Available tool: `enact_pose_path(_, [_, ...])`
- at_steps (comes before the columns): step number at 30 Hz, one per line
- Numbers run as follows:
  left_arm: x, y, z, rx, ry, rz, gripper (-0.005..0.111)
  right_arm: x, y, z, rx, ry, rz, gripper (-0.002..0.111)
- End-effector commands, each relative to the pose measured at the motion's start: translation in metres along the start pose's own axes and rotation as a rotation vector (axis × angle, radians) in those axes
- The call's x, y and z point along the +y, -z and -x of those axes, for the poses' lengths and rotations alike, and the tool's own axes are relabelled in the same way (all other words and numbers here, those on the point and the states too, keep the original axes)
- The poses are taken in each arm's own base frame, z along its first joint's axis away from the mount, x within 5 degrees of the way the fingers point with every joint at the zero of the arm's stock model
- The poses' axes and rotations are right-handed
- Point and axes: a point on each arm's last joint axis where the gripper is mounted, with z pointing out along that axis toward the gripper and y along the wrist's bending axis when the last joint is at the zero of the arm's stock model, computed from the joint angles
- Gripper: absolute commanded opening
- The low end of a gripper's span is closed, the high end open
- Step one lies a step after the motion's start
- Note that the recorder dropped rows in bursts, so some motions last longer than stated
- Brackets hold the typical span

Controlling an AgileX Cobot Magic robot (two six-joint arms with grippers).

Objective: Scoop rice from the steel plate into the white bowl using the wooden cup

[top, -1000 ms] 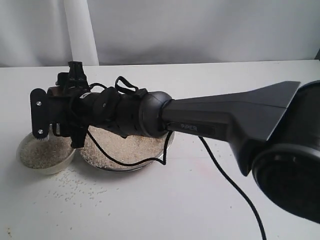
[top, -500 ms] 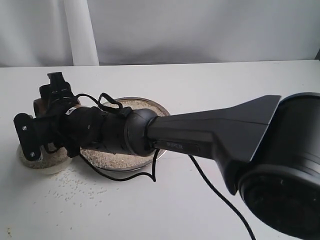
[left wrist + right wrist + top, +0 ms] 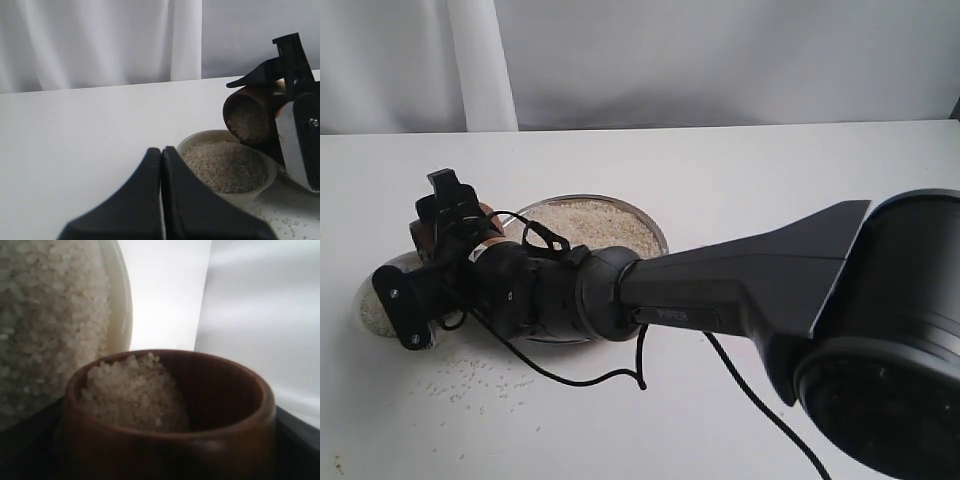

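My right gripper (image 3: 440, 228) reaches across to the left and is shut on the wooden cup (image 3: 252, 117). The cup is tipped on its side just above the white bowl (image 3: 200, 141), mouth toward the bowl, with rice (image 3: 132, 390) still heaped inside it. The bowl holds a mound of rice (image 3: 225, 167) and is mostly hidden behind the gripper in the exterior view (image 3: 365, 300). The steel plate (image 3: 655, 232) with its rice (image 3: 590, 220) sits right of the bowl, its front covered by the arm. My left gripper (image 3: 161, 151) is shut and empty, near the bowl.
Loose grains (image 3: 470, 375) lie scattered on the white table in front of the bowl and plate. The right arm's black cable (image 3: 750, 400) trails over the table. A pale curtain (image 3: 720, 60) hangs behind the table's far edge.
The right gripper has stayed over the bowl and rolled its wrist, tipping the cup. More of the plate's rice now shows.
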Motion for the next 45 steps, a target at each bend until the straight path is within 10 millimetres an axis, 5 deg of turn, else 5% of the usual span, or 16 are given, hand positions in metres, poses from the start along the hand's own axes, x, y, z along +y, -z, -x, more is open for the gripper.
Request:
enact_pose_path(1, [0.000, 0.000, 0.000, -0.009, 0.012, -0.006, 0.000, -0.010, 0.004, 0.003, 0.004, 0.061, -0.063, 0.000])
enact_pose_path(8, [0.000, 0.000, 0.000, -0.009, 0.012, -0.006, 0.000, -0.011, 0.005, 0.012, -0.031, 0.160, -0.094, 0.000])
enact_pose_path(45, [0.000, 0.000, 0.000, -0.009, 0.012, -0.006, 0.000, -0.025, 0.002, -0.008, -0.011, 0.300, -0.189, 0.000])
